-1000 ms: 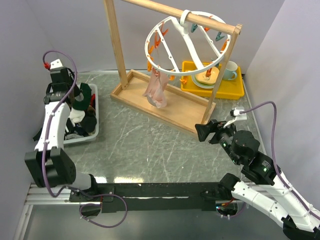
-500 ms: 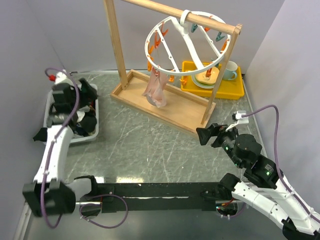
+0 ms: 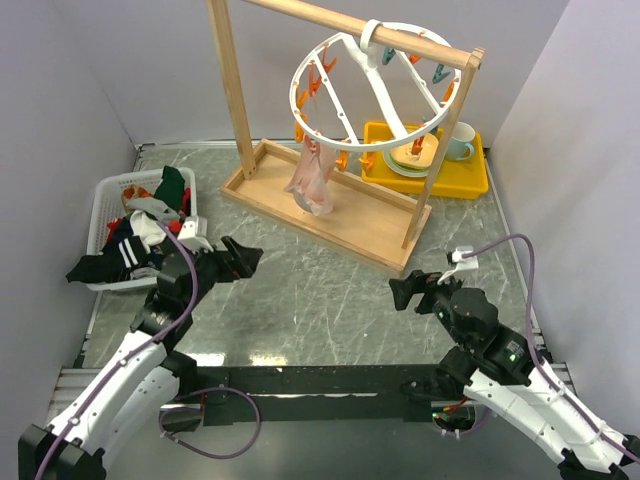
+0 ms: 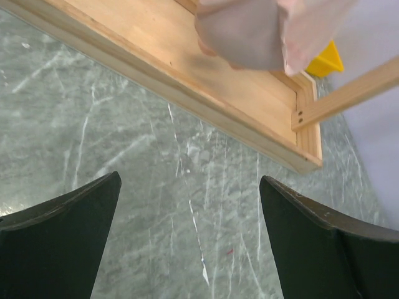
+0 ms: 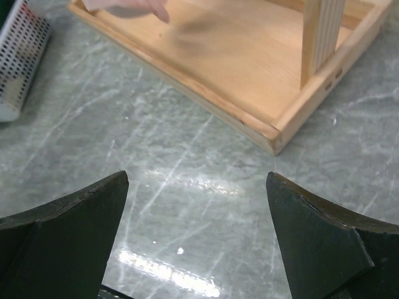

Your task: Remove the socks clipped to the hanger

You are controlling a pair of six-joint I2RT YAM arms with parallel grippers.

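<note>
The hanger [image 3: 370, 85], a white spoked ring with orange and teal clothespins, hangs from the wooden rack's bar. One pale pink sock [image 3: 312, 180] dangles from it over the rack's base. It also shows at the top of the left wrist view [image 4: 249, 31] and the right wrist view [image 5: 124, 7]. Several dark socks [image 3: 135, 245] and a dark green sock [image 3: 172, 185] lie in the white basket. My left gripper [image 3: 243, 258] [image 4: 190, 180] is open and empty, well above the table between basket and rack. My right gripper [image 3: 405, 290] [image 5: 197, 175] is open and empty near the rack's front right corner.
The wooden rack [image 3: 330, 205] stands across the table's middle, its base tray edge close ahead of both grippers. The white mesh basket [image 3: 110, 190] sits at the left wall. A yellow tray [image 3: 470, 180] with plates and a mug [image 3: 460, 140] sits behind the rack.
My left arm has swung from over the basket to the table's middle. Its gripper opened and the dark green sock stayed in the basket. My right arm drew back slightly and opened fully.
</note>
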